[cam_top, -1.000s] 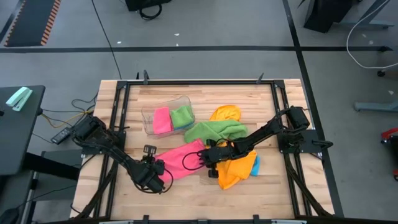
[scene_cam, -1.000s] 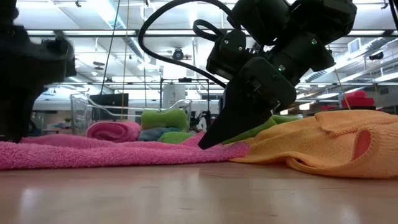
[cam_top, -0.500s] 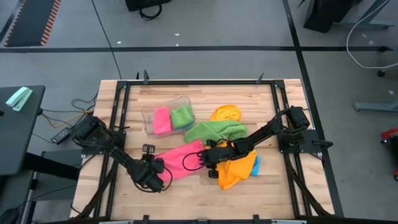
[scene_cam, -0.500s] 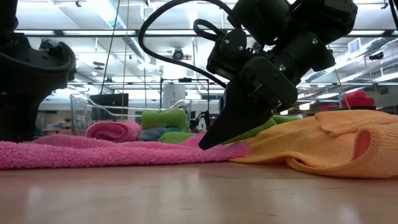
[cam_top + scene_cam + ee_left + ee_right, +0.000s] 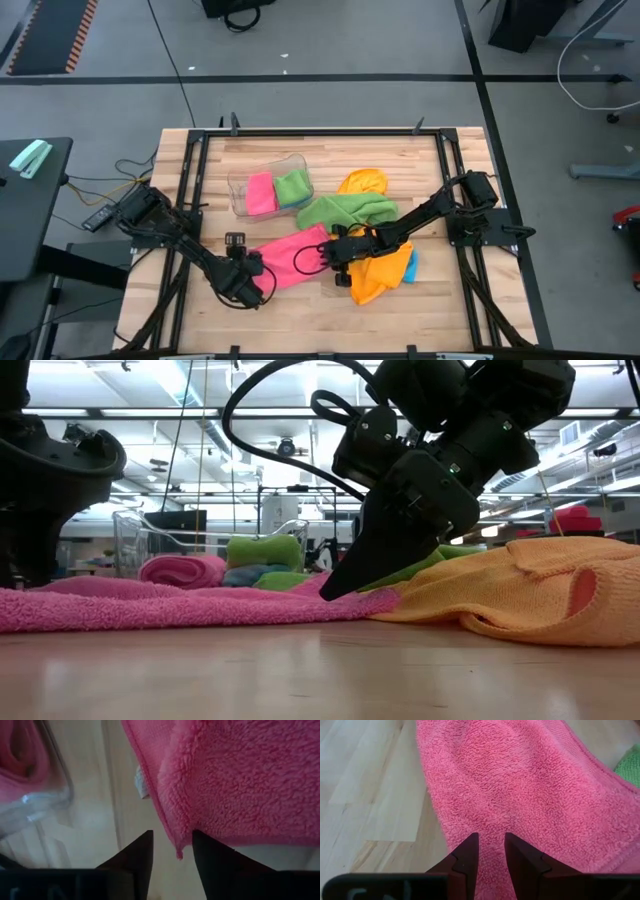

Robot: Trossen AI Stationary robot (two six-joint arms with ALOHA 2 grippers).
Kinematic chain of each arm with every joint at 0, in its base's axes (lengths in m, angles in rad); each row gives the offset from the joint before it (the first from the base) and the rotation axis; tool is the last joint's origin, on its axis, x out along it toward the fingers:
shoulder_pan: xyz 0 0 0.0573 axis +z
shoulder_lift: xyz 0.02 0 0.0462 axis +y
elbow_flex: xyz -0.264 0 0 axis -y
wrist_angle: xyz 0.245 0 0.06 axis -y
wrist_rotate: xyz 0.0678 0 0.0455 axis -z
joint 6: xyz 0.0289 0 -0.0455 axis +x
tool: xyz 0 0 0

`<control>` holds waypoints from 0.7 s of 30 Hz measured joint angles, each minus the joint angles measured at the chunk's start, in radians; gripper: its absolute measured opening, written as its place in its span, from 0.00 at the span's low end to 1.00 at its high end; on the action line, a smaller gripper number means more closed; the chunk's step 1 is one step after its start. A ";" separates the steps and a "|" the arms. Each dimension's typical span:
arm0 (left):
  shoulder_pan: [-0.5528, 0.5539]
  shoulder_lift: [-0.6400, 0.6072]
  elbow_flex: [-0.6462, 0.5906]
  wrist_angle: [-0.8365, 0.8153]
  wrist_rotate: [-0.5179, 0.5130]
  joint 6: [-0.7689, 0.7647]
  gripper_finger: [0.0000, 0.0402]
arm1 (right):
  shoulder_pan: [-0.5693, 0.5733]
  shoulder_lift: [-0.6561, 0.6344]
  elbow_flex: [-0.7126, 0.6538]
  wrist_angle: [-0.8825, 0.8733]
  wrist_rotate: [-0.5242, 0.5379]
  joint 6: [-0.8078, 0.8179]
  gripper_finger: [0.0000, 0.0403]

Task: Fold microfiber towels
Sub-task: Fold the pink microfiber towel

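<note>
Two pincers on fluffy pink towel (image 5: 290, 262); both part open.

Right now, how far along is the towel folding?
Done: a pink and a green towel sit folded in the clear tub. In hand: the pink towel lies flat, the left claw open at one corner, the right claw part open over the opposite edge. Left: the green towel, orange towel and blue towel lie crumpled.
</note>
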 joint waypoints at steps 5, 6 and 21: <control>-0.014 0.000 0.058 -0.102 0.005 -0.004 0.39 | 0.000 0.000 0.000 0.002 0.000 -0.001 0.26; -0.018 0.000 0.068 -0.118 0.006 -0.003 0.39 | -0.001 0.000 0.000 0.003 0.000 -0.001 0.26; -0.007 0.000 0.103 0.119 -0.039 0.103 0.30 | -0.001 -0.055 0.001 -0.031 0.071 -0.051 0.26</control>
